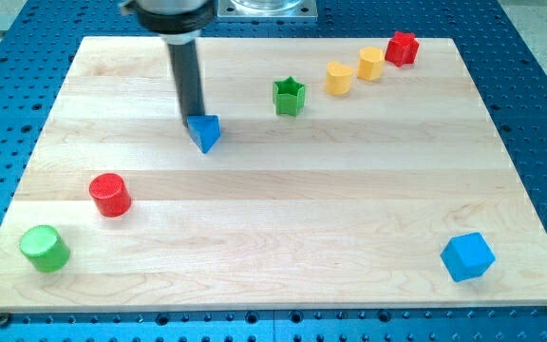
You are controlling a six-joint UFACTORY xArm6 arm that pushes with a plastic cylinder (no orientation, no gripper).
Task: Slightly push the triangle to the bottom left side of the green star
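Note:
The blue triangle [205, 133] lies on the wooden board, left of centre in the upper half. The green star [290, 96] stands to its upper right, apart from it. My tip [191, 120] is at the triangle's upper left corner and touches it or nearly does. The dark rod rises straight up from there to the view's top edge.
A red cylinder [110, 195] and a green cylinder [45, 248] stand at the lower left. Two yellow blocks [339, 78] [370, 64] and a red block [402, 47] line up at the upper right. A blue cube [467, 256] sits at the lower right. The board [273, 237] lies on a blue perforated table.

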